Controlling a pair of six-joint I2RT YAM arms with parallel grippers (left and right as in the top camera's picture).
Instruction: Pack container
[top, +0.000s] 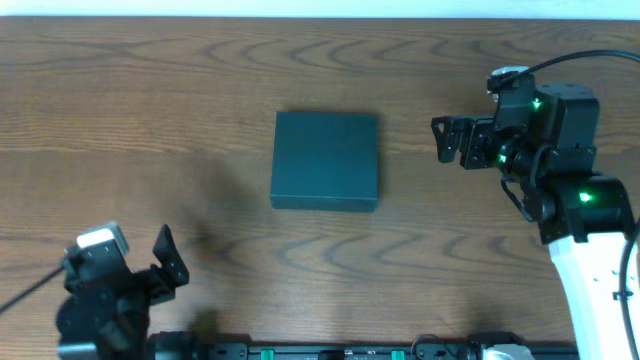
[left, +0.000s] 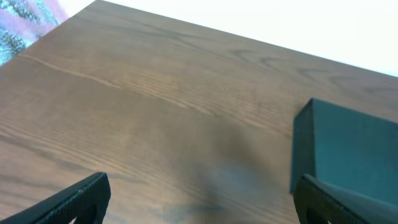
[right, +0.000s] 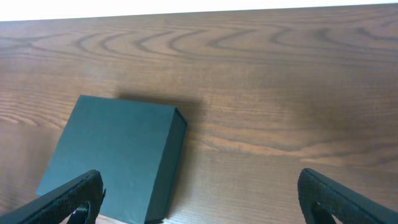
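Note:
The container (top: 326, 160) is a dark teal-black square box lying flat in the middle of the table with its lid down. It also shows in the left wrist view, container (left: 354, 149), and in the right wrist view, container (right: 115, 155). My left gripper (top: 170, 258) hovers near the front left edge, well short of the box; it is open with only bare wood between its fingers (left: 74, 202). My right gripper (top: 442, 140) stands to the right of the box, pointing toward it, open and holding nothing. Its left finger (right: 68, 199) overlaps the box's near corner in the picture.
The wooden table (top: 150, 100) stretches around the box. A white wall edge (left: 311, 25) lies beyond the far side. The right arm's white base (top: 600, 280) stands at the front right, and a black rail (top: 350, 350) runs along the front edge.

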